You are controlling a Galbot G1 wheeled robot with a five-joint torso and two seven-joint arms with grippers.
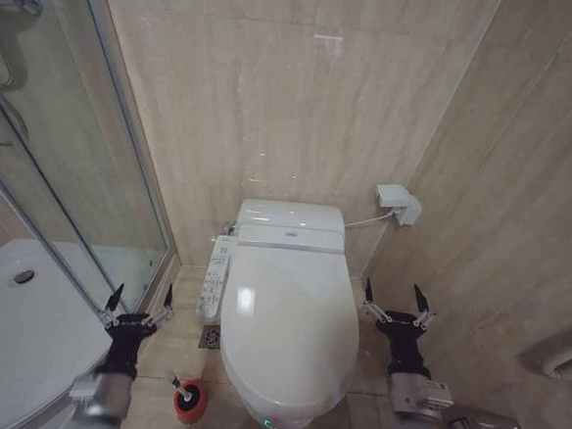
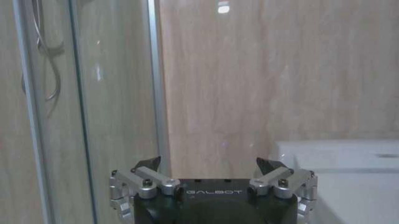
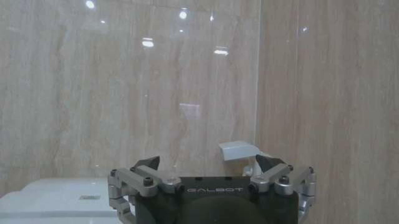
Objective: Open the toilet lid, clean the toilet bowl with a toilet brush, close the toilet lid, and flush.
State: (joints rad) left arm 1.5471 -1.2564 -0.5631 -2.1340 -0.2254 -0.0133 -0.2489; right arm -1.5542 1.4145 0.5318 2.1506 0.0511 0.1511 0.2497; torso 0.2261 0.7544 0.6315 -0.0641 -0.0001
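Glass shower enclosure [image 1: 63, 169] on your left, beige tiled wall [image 1: 304, 98] ahead. Toilet lid [image 1: 288, 323] shut flat over bowl, centred between your two arms. Control panel [image 1: 215, 280] runs along toilet's left flank. Left gripper [image 1: 140, 304] hovers left of toilet near shower edge, jaws spread, grasping nothing. Right gripper [image 1: 396, 305] hovers right of toilet, jaws likewise spread and empty. Toilet brush [image 1: 183, 391] stands tilted in red cup holder [image 1: 191, 405] on floor, just beside lid's front-left edge.
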